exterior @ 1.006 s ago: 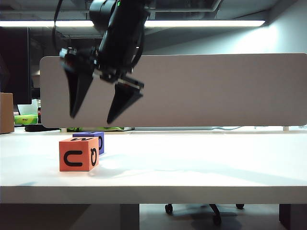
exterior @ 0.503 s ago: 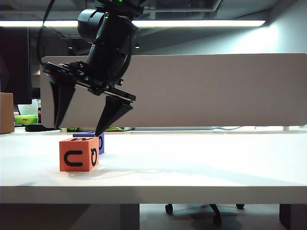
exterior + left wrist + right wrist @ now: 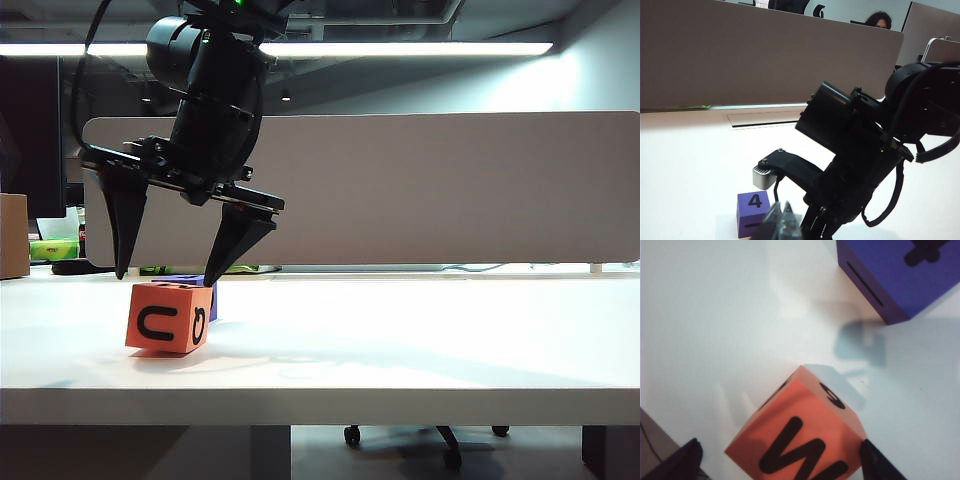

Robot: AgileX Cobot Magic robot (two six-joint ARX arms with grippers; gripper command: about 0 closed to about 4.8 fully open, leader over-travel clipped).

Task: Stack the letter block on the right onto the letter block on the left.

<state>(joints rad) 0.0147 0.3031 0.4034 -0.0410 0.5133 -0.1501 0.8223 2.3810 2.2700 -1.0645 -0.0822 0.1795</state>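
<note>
two letter blocks sit on the white tabletop (image 3: 420,340), toward the left of the exterior view. the orange block (image 3: 168,317) is in front, tipped so one bottom edge is lifted off the tabletop and its faces lean; a black letter like a sideways "c" shows on its front face, and the right wrist view shows a "w" on its upper face (image 3: 800,445). being a cube, it has no long axis to speak of. the purple block (image 3: 753,206) stands square and flat just behind it, a "4" on one face, a short dash on another; from the front it is mostly hidden behind the orange one.

the right hand (image 3: 168,275) hangs over the orange block with its two black fingers spread wide, one tip down at the block's left, the other touching or nearly touching its upper right corner (image 3: 875,462). nothing is gripped.

of the left hand i see only a blurred finger tip (image 3: 782,225) at the edge of its own camera; the hand is shut, holding nothing.
</note>
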